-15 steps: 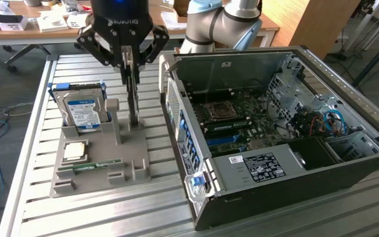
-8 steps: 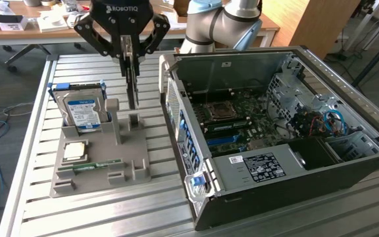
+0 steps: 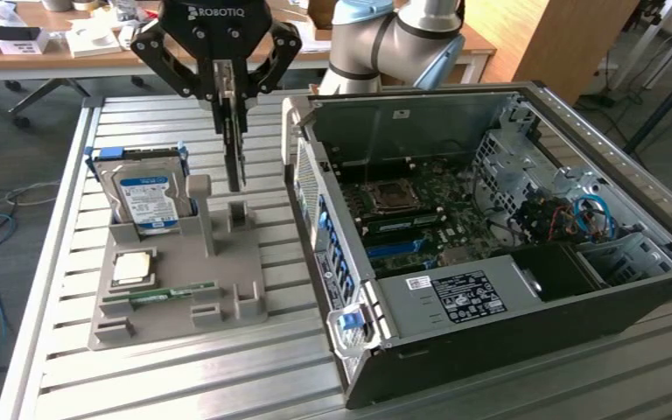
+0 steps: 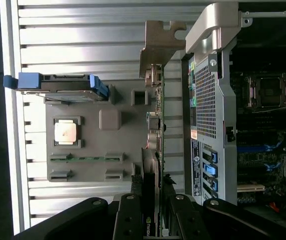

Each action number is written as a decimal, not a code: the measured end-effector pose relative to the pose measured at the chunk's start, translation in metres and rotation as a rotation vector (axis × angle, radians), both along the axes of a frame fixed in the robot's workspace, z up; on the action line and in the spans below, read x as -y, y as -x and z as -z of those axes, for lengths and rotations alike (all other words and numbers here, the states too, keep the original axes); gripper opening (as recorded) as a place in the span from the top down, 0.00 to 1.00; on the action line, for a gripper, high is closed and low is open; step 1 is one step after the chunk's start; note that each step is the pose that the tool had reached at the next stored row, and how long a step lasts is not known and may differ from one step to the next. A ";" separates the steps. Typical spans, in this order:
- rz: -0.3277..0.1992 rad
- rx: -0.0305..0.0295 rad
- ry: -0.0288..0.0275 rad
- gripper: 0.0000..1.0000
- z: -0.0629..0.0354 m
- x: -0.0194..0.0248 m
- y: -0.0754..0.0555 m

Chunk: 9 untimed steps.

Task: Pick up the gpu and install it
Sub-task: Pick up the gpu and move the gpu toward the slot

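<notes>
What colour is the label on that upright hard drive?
Blue with white, on the hard drive; clearest in the exterior view.

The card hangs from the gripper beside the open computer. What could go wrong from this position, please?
1. The gripper holds the gpu by one thin edge, so the long card may tilt or slip.
2. Its lower end hangs close to the posts of the grey holder; a sideways move could catch there.
3. The computer case wall stands right beside the card; the metal bracket might strike it.
</notes>
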<state>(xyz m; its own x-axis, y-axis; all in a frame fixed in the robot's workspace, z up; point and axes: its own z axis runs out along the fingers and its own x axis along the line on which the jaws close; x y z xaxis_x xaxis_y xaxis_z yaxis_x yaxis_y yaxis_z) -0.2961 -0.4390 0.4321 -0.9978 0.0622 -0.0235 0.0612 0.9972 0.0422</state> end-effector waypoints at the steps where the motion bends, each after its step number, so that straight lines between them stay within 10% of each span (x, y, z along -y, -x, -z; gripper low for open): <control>1: 0.000 0.0000 0.0000 0.74 0.0000 0.0000 0.000; 9: 0.000 0.0000 0.0000 0.74 0.0000 0.0000 -0.003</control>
